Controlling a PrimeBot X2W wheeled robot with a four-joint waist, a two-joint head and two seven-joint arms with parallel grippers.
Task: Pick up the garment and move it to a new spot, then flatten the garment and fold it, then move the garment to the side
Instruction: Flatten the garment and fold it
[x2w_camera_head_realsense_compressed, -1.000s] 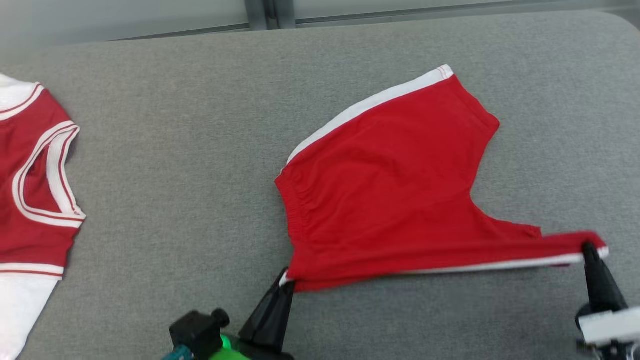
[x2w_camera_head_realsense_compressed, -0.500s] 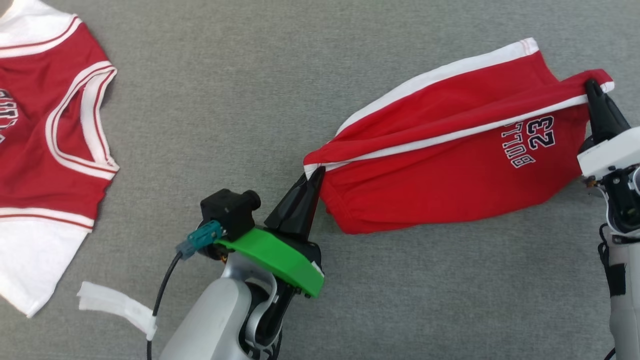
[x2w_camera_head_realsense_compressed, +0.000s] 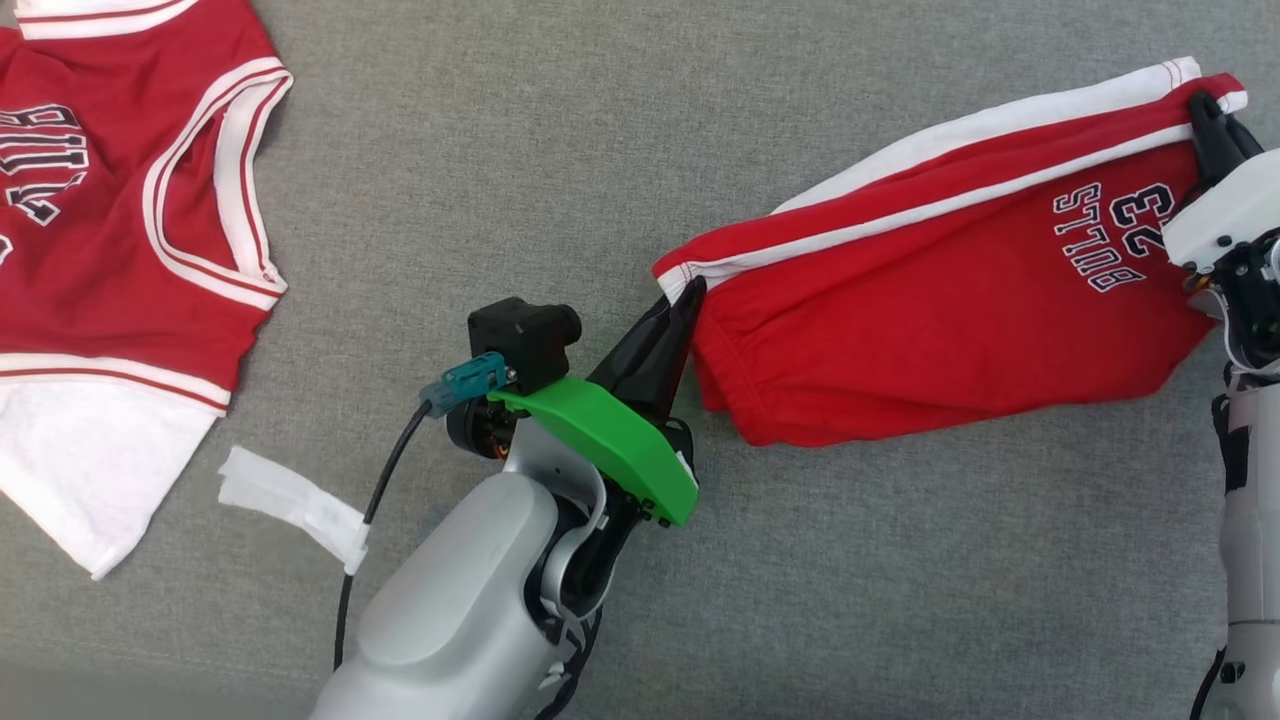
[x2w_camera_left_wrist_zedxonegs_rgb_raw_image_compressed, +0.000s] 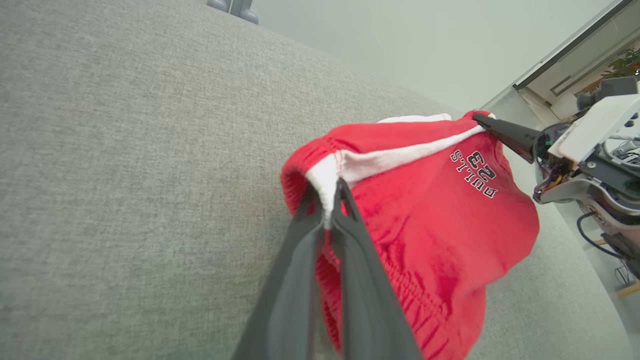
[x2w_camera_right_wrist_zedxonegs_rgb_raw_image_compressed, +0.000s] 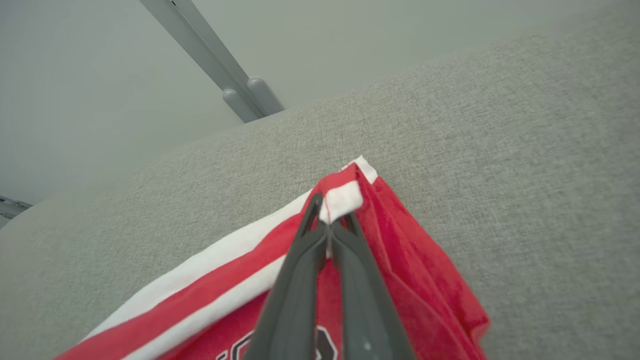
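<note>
My left gripper (x2w_camera_head_realsense_compressed: 692, 288) clamps the left corner of the shorts (x2w_camera_head_realsense_compressed: 930, 310), my right gripper (x2w_camera_head_realsense_compressed: 1203, 103) clamps the far right corner; cloth sags between.

**Shorts strung between two grippers**

So the left gripper (x2w_camera_left_wrist_zedxonegs_rgb_raw_image_compressed: 327, 195) comes up from the bottom middle of the frame. Its two dark fingers (x2w_camera_left_wrist_zedxonegs_rgb_raw_image_compressed: 295, 280) are pinched tight on the white stripe at the waistband end of the red shorts (x2w_camera_left_wrist_zedxonegs_rgb_raw_image_compressed: 430, 220). The shorts sag in a bunch centre-right, over the grey fabric surface (x2w_camera_left_wrist_zedxonegs_rgb_raw_image_compressed: 125, 150). There's an upside-down "BULLS 23" print (x2w_camera_left_wrist_zedxonegs_rgb_raw_image_compressed: 472, 172) toward the upper right. Just past it the right gripper (x2w_camera_left_wrist_zedxonegs_rgb_raw_image_compressed: 487, 122) is clamped on the far corner, with its white housing (x2w_camera_left_wrist_zedxonegs_rgb_raw_image_compressed: 595, 130) at the right edge.
</note>
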